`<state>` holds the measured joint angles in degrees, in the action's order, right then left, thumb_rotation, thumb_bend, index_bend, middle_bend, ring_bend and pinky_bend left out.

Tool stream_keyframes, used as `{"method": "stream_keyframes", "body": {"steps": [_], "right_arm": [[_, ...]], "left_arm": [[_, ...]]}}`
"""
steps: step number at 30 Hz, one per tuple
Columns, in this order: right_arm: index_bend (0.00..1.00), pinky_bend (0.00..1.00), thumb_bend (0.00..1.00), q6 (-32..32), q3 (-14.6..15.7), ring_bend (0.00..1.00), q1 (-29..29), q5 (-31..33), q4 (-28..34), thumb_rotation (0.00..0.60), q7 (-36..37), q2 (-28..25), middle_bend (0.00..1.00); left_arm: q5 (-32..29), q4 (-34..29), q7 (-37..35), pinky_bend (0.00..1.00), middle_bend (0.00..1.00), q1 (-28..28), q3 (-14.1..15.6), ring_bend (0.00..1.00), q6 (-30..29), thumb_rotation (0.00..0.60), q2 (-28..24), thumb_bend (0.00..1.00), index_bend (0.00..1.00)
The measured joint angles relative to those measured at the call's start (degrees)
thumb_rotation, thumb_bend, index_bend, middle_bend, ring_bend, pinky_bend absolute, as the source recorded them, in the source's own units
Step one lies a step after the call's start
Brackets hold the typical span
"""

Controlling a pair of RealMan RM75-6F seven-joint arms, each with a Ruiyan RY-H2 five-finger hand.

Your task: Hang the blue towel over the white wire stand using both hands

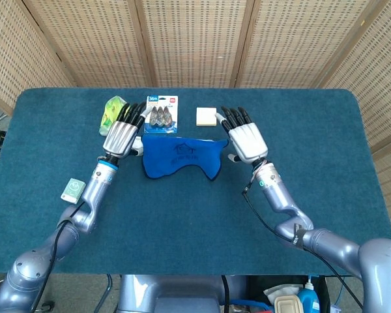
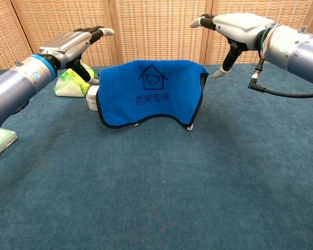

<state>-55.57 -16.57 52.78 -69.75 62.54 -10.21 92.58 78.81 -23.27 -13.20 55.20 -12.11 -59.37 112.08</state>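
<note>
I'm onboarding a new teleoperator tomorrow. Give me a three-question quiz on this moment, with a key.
1. True or false: the left hand grips the blue towel.
2. What lies directly beyond the towel in the head view? A) clip card B) sticky pad C) green pack
3. Fill in: the towel is draped over the white wire ____.

Key: 1 false, both it and the right hand are off it; 2 A; 3 stand.

blue towel [image 2: 151,92] with dark house-and-heart print, teal table [image 2: 156,187], yellow-green packet [image 2: 68,83], silver hands, black fingers [image 1: 133,112]
</note>
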Motion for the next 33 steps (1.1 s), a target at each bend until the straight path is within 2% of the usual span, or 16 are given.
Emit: {"method": "stream_keyframes", "body": {"steps": [9, 15, 20, 27, 33], "right_arm": [[0.0, 0.0, 0.0, -2.7, 0.8, 0.0, -2.8, -0.1, 5.0, 0.6, -1.6, -3.0, 0.0], [0.0, 0.0, 0.0, -7.6, 2.1, 0.0, -7.0, -1.8, 11.0, 0.6, -1.5, -7.6, 0.0], [0.0, 0.0, 0.0, -13.3, 4.1, 0.0, -12.5, -4.0, 17.3, 0.6, -1.1, -12.5, 0.0], [0.0, 0.0, 0.0, -19.9, 7.0, 0.0, -19.1, -6.3, 23.6, 0.6, -0.1, -16.3, 0.0], [0.0, 0.0, 0.0, -25.6, 11.3, 0.0, -26.4, -7.9, 31.6, 0.6, 0.3, -19.7, 0.0]], "left_arm": [[0.4, -5.4, 1.8, 0.0, 0.0, -2.4, 0.5, 0.0, -2.3, 0.6, -4.6, 0.05, 0.0], [-0.3, -13.6, 4.7, 0.0, 0.0, -5.9, 0.1, 0.0, -5.5, 0.6, -11.0, 0.05, 0.0], [-3.1, -27.2, 10.7, 0.0, 0.0, -10.3, -0.7, 0.0, -7.1, 0.6, -19.4, 0.05, 0.0], [-8.7, -48.6, 19.4, 0.0, 0.0, -17.9, -1.3, 0.0, -10.2, 0.6, -31.9, 0.05, 0.0], [-11.9, -66.2, 22.9, 0.0, 0.0, -27.3, 0.0, 0.0, -16.2, 0.6, -41.9, 0.05, 0.0]]}}
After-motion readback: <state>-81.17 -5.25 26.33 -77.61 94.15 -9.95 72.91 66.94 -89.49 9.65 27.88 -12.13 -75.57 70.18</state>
